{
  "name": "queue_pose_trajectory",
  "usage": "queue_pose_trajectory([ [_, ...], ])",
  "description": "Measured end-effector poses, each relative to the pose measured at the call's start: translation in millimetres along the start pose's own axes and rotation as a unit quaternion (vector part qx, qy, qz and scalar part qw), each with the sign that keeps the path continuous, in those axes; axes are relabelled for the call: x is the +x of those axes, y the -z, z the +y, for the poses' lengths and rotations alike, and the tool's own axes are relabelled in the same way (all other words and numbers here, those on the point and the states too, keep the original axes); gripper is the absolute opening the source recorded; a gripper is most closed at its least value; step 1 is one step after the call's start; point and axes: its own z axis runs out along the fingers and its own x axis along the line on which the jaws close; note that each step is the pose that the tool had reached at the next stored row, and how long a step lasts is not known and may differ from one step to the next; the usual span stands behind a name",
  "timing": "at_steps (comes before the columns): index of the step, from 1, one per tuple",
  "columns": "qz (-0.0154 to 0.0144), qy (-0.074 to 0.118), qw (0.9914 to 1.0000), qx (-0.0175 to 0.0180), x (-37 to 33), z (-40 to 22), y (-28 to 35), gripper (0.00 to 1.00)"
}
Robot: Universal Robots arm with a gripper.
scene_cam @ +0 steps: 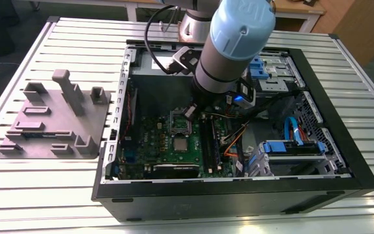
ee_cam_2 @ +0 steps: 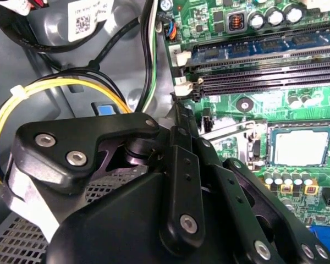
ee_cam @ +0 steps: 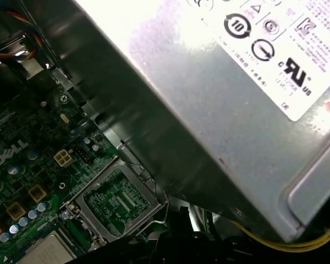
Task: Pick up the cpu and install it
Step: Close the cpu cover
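Gripper (ee_cam_2: 179, 104) low inside the case (scene_cam: 343, 165), over the board's upper part near the socket (ee_cam: 118, 201). Fingers look pressed together on nothing, though the tips are half hidden, so uncertain. Cpu (scene_cam: 181, 145) lies flat on the board (scene_cam: 148, 141), in the socket, just beyond the open load frame toward the case's near wall; square, no long axis. White label (ee_cam: 275, 49) on the grey box carries certification marks.
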Motion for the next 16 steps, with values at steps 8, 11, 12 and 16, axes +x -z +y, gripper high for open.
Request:
queue_pose_trajectory([
  [8, 0.0034, 0.000, 0.99999, 0.0028, 0.1, 2.3, 5.0, 0.10],
  [11, 0.0083, -0.001, 0.99994, 0.0071, -0.1, 3.8, 9.2, 0.10],
  [12, 0.0092, -0.001, 0.99992, 0.0080, -0.2, 4.0, 10.1, 0.10],
  [16, 0.0113, -0.001, 0.99989, 0.0099, -0.9, 5.0, 14.0, 0.10],
])
